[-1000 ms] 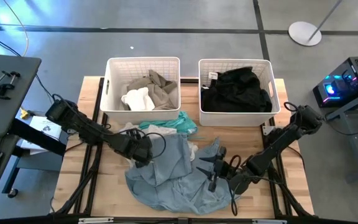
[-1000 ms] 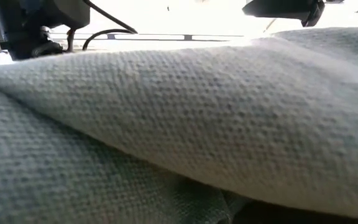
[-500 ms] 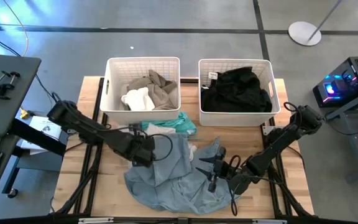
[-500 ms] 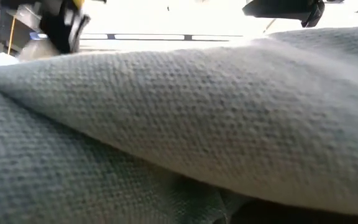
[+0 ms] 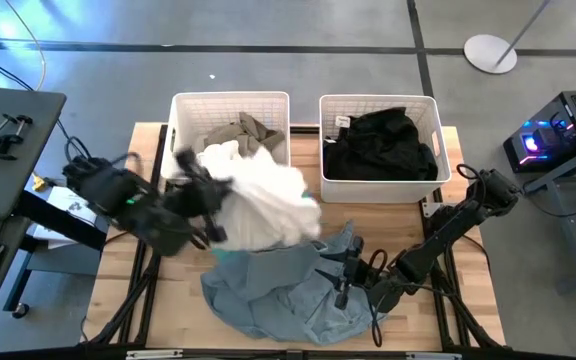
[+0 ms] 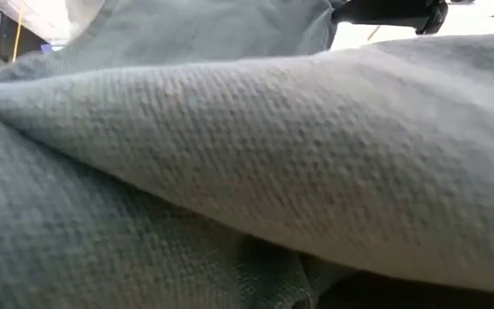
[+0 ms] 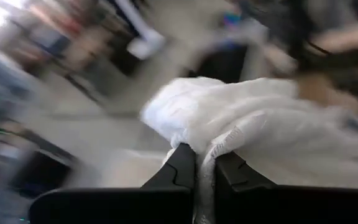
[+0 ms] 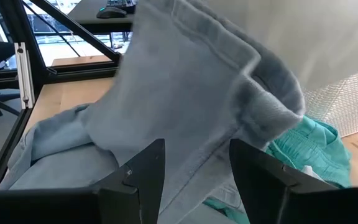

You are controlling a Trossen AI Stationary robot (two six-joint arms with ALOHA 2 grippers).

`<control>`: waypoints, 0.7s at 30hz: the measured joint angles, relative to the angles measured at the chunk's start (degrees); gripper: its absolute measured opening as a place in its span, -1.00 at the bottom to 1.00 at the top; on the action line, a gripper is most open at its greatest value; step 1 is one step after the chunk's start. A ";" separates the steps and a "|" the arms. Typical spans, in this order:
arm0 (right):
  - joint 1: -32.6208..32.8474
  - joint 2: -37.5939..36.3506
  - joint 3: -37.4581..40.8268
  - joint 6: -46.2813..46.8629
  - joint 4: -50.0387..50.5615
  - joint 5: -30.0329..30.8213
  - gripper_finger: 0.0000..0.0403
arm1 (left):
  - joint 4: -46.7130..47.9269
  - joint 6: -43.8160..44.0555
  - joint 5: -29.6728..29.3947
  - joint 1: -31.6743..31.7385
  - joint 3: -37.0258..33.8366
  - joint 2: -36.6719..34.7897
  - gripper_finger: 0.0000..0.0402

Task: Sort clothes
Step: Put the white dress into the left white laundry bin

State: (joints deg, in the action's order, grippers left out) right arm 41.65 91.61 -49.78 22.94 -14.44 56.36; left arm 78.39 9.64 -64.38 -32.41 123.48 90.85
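A white garment point(image 5: 268, 205) is up in the air in front of the left white basket point(image 5: 180, 110), with my left gripper point(image 5: 211, 202) shut on it. In the left wrist view the garment point(image 7: 260, 124) bunches past the shut fingers. Below it, a light blue-grey denim garment point(image 5: 278, 290) lies crumpled on the table's near middle and fills the low view point(image 6: 247, 172). My right gripper point(image 5: 334, 270) stands open at the denim's right side. A teal garment point(image 8: 303, 143) shows behind the denim point(image 8: 185, 93). My left gripper pinches a bunched fold of the white garment point(image 7: 219, 146) between its two fingers. The garment is lifted off the table and billows toward the table's right from the fingers. Whether my right gripper touches the denim, I cannot tell.
The left basket holds tan cloth point(image 5: 253, 130). The right white basket point(image 5: 438, 130) holds black clothes point(image 5: 378, 145). Both stand at the table's far edge. Bare wood point(image 5: 128, 250) shows at the near left.
My left gripper has shut on the white garment beside the denim, then swung fast up and toward the table's far left, toward the left basket. The white garment has come up clear of the table and spread out. Part of the denim has been pulled up with it; the rest has stayed on the table.
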 joint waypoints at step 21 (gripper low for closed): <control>-0.05 0.00 0.00 0.09 0.22 0.00 -0.16 | -17.19 -51.23 -23.69 29.51 11.46 -4.57 -1.00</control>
State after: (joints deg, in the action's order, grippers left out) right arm 41.60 91.61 -49.78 23.02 -14.22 56.36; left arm 61.20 -41.58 -88.07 -2.90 134.95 86.28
